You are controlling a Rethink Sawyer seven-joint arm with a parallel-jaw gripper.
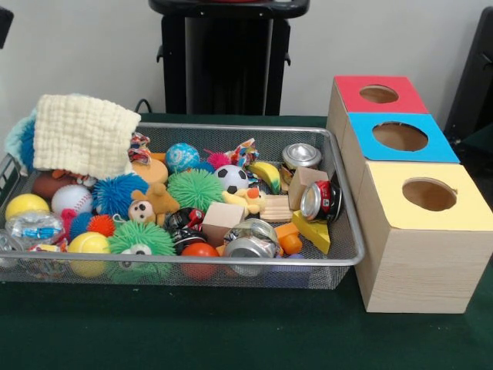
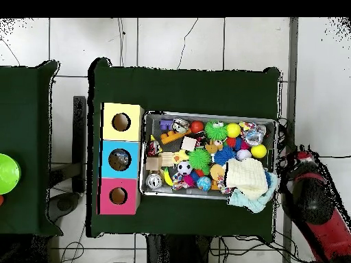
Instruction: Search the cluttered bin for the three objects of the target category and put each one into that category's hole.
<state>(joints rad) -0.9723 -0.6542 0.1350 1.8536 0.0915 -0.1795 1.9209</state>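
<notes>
A wire mesh bin (image 1: 231, 127) holds mixed clutter. Crushed metal cans lie at its right: a silver can (image 1: 300, 156), a red-labelled can (image 1: 322, 200) and another silver can (image 1: 250, 240). Wooden blocks (image 1: 223, 216), a soccer ball (image 1: 232, 178), a baseball (image 1: 71, 199), spiky balls (image 1: 195, 189) and a small plush bear (image 1: 154, 200) lie among them. Beside the bin stand three boxes with round holes: red (image 1: 350, 89), blue (image 1: 366, 146) and yellow (image 1: 385, 204). In the overhead view my gripper (image 2: 300, 152) is off the table, beyond the bin's (image 2: 206, 114) right end, close to the objects there.
A cream knitted cloth (image 1: 85, 135) over a teal cloth drapes the bin's left far corner. The red arm (image 2: 315, 205) lies alongside the table edge. A green round object (image 2: 7, 174) sits on a neighbouring table. Green felt (image 1: 231, 331) covers the table.
</notes>
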